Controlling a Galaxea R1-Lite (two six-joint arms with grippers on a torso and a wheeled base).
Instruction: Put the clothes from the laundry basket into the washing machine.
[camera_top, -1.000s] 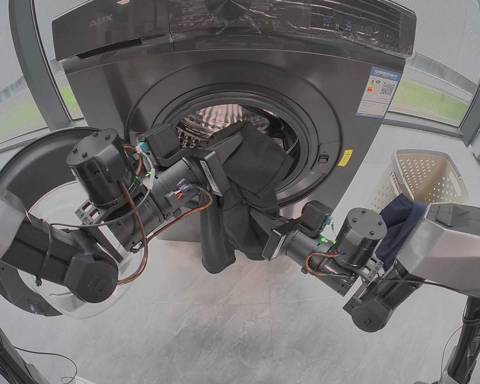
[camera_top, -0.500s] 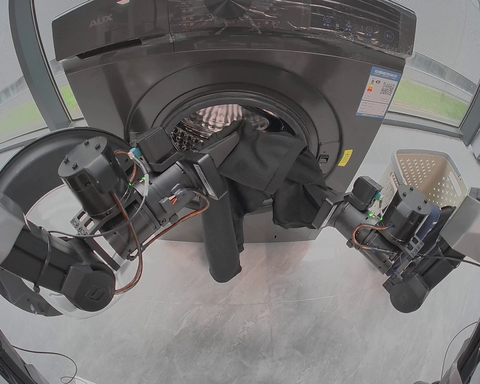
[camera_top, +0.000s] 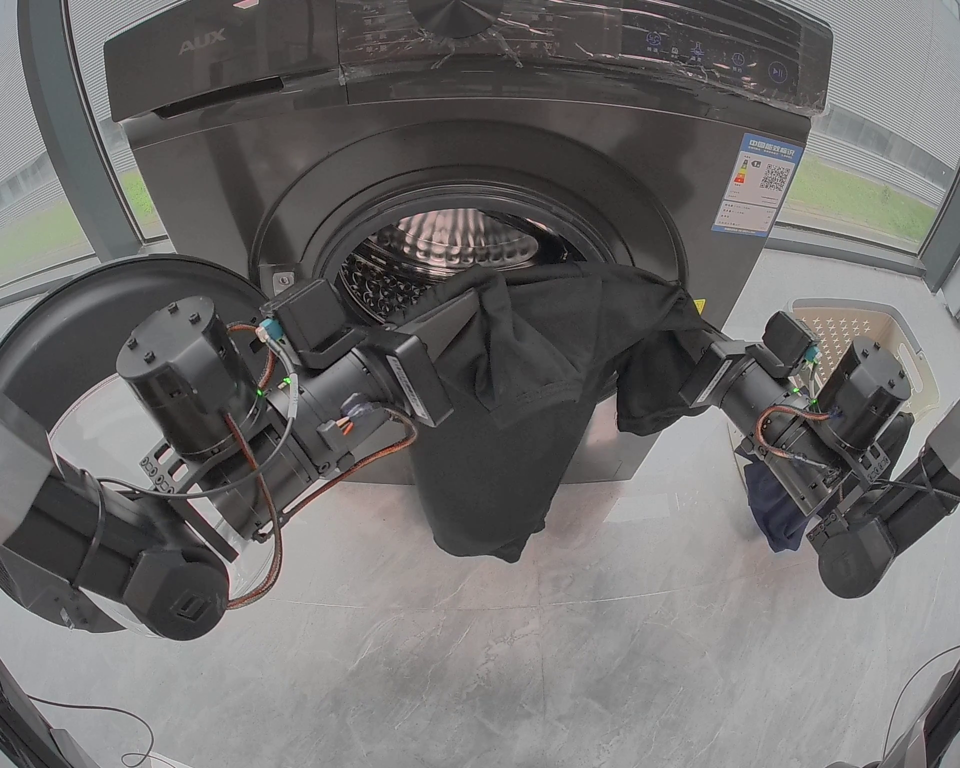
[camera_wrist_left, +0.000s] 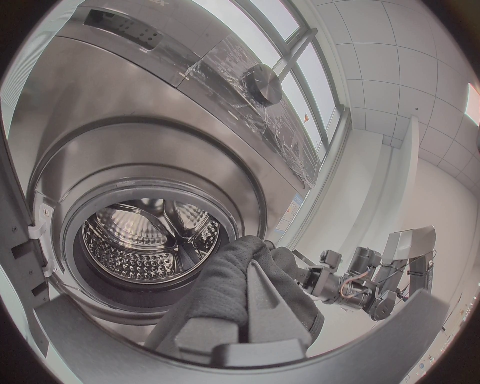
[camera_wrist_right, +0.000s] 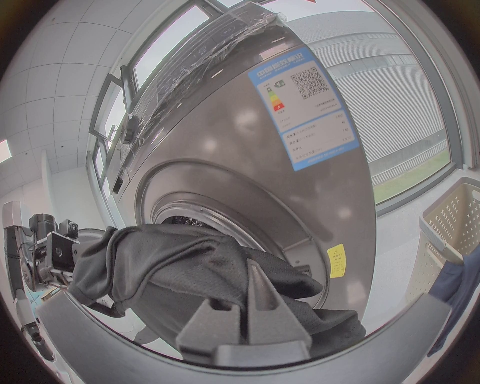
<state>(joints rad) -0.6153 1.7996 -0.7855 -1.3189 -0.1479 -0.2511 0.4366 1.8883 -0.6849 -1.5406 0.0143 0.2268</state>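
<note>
A black garment (camera_top: 530, 370) is stretched across the front of the washing machine's open drum (camera_top: 450, 245), its lower part hanging toward the floor. My left gripper (camera_top: 465, 300) is shut on the garment's left end, just in front of the drum opening (camera_wrist_left: 145, 240). My right gripper (camera_top: 700, 362) is shut on the right end of the black garment (camera_wrist_right: 190, 260), at the right side of the door ring. The garment (camera_wrist_left: 235, 285) wraps over my left fingers. The laundry basket (camera_top: 870, 345) stands at the right, with a dark blue cloth (camera_top: 772, 510) hanging over its front.
The machine's round door (camera_top: 90, 330) is swung open at the left, behind my left arm. A grey tiled floor (camera_top: 480, 650) lies in front of the machine. The basket (camera_wrist_right: 445, 235) with the blue cloth (camera_wrist_right: 460, 285) stands right of the machine.
My right gripper has swung up and to the right with its end of the black garment, spreading it out across the drum opening. The left gripper stays almost in place.
</note>
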